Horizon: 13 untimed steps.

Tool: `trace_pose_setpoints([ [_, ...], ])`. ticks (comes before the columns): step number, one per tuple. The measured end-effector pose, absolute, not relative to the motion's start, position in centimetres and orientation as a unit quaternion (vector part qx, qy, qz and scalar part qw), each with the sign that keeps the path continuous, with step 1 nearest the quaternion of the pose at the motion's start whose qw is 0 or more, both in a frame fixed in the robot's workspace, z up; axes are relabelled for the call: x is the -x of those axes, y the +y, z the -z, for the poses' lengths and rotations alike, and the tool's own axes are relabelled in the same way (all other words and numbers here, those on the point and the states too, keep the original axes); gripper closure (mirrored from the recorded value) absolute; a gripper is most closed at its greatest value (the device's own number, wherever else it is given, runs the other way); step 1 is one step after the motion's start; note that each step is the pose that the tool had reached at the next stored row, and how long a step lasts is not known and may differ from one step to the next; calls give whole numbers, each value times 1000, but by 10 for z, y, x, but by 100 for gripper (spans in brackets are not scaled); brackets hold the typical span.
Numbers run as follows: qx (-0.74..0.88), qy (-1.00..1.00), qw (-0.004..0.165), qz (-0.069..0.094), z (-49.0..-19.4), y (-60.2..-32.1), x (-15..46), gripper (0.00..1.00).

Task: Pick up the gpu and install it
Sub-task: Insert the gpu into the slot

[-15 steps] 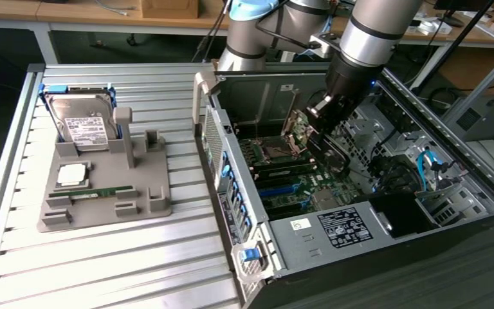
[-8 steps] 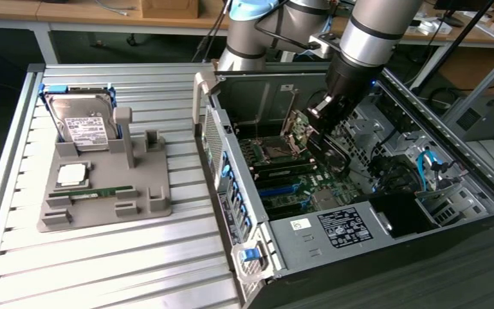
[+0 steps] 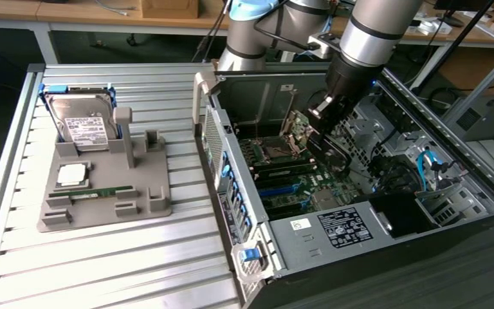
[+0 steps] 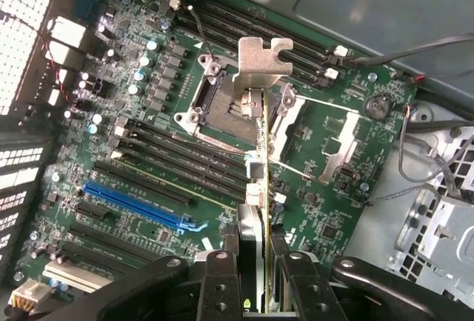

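Note:
The gpu (image 3: 297, 127) is a thin brownish card with a silvery bracket, held upright inside the open computer case (image 3: 478, 177). My gripper (image 3: 323, 123) is shut on it from above. In the wrist view the gpu (image 4: 260, 154) shows edge-on between my two black fingers (image 4: 221, 280), with its metal bracket (image 4: 261, 60) at the far end. My gripper (image 4: 258, 265) holds the card above the green motherboard (image 4: 148, 150), over the black slots beside the processor socket (image 4: 222, 98). A blue slot (image 4: 137, 206) lies off to one side of the card.
A grey fixture (image 3: 101, 206) lies on the slatted table at the exterior view's left, carrying a silver hard drive (image 3: 84, 122), a green memory stick (image 3: 92, 191) and a square chip (image 3: 73, 172). Cables and drive bays (image 3: 427, 174) crowd the case's right side.

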<state>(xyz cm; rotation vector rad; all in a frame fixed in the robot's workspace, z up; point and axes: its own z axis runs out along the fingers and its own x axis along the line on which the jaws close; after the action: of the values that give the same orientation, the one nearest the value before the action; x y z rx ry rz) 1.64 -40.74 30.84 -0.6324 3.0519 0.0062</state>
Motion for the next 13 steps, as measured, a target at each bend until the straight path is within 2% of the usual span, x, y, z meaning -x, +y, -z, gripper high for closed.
trace_pose_setpoints([
  [13, 234, 972, 12, -2, -308, -407, -16, 73],
])
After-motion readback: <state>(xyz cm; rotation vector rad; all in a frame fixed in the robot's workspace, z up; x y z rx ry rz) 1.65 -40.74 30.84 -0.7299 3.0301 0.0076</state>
